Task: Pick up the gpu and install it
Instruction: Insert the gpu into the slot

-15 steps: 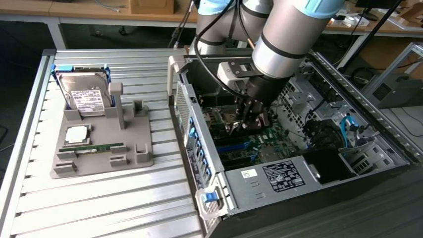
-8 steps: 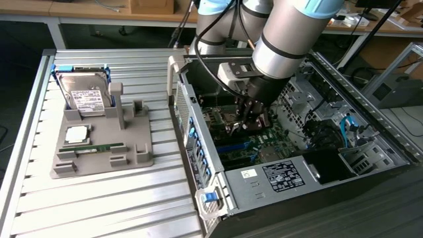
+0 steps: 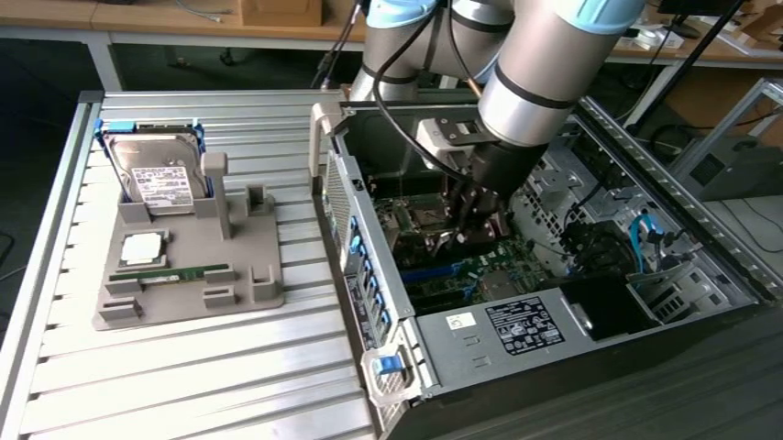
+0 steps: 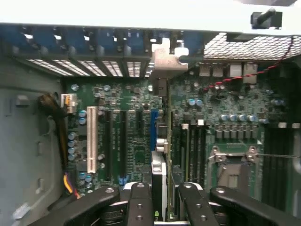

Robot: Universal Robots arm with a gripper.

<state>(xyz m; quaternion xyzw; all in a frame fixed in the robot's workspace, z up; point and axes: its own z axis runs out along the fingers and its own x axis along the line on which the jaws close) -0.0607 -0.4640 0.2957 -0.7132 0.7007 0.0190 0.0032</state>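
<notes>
gripper point(image 4: 160, 200) inside open case point(image 3: 367, 266), walls point(image 4: 28, 141) near, cables point(image 4: 60, 127) beside slots point(image 4: 92, 139)

On the tabletop point(image 3: 183, 385), at the exterior view's right, an open computer case point(image 3: 490, 339). Just beside it on the left, a holder point(image 3: 245, 293), with hard drive point(image 3: 157, 174) upright at the back and memory stick point(image 3: 171, 273) flat nearer the front. Inside the case, end effector point(image 3: 472, 231) over the motherboard point(image 4: 127, 141), gpu point(image 4: 160, 179) edge-on between its fingers.
</notes>
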